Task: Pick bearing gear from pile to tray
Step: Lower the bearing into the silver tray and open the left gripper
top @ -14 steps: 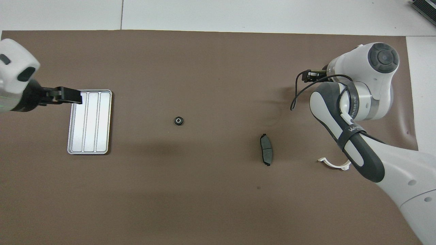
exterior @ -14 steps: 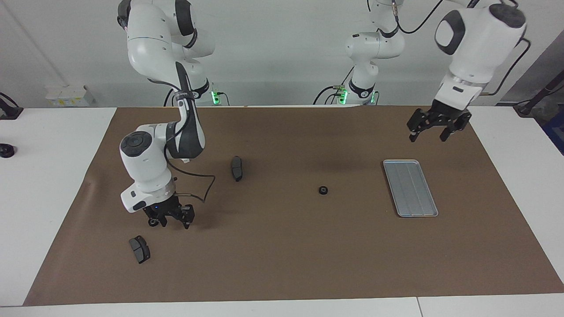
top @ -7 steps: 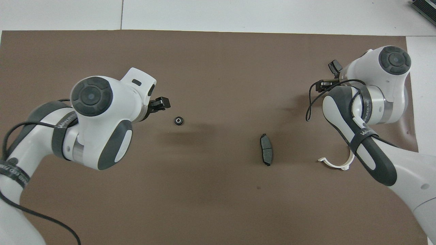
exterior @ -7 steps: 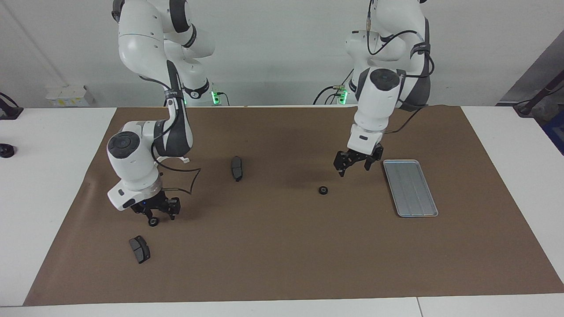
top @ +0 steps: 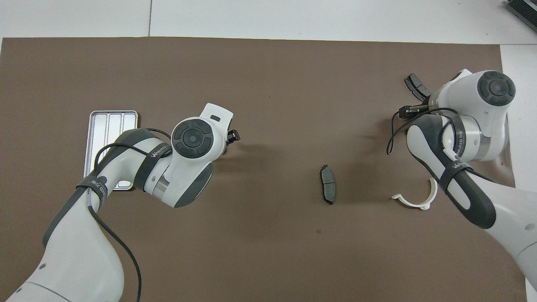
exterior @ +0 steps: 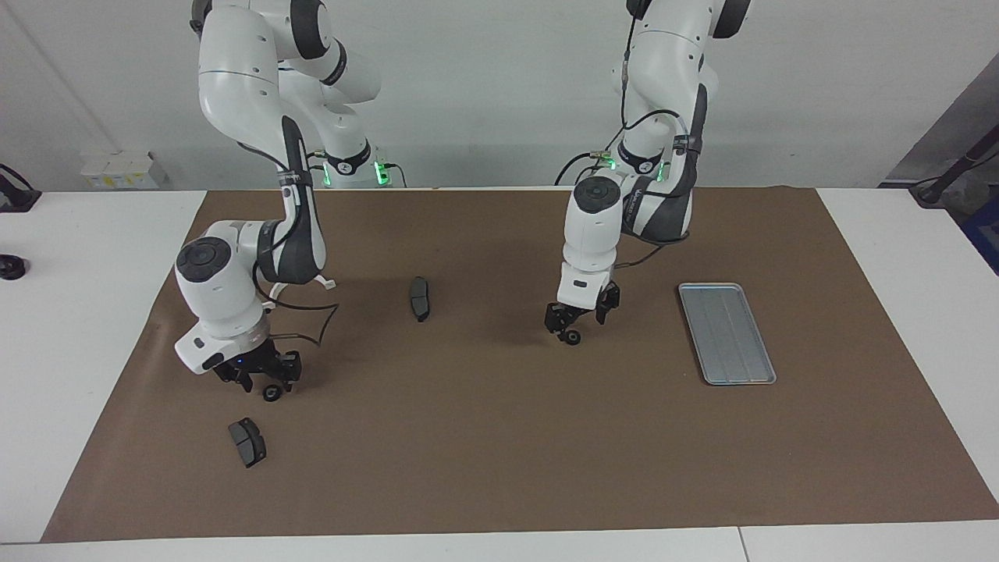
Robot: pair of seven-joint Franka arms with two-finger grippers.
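Note:
A small black bearing gear (exterior: 573, 337) lies on the brown mat mid-table. My left gripper (exterior: 576, 321) is open and low right over it, fingers on either side; in the overhead view the wrist hides the gear and only a finger (top: 232, 135) shows. The silver grooved tray (exterior: 726, 333) lies empty toward the left arm's end, and my arm partly covers it in the overhead view (top: 110, 123). My right gripper (exterior: 257, 375) is open, low beside a second small gear (exterior: 271, 393).
One dark brake pad (exterior: 420, 298) lies mid-mat, also in the overhead view (top: 327, 189). Another brake pad (exterior: 247, 442) lies farther from the robots than the right gripper, also overhead (top: 415, 86). The brown mat (exterior: 499, 453) covers the white table.
My left arm swung from over the tray's end across to the gear and came down over it. My right gripper shifted a little toward its own end of the table. Both gears stayed put.

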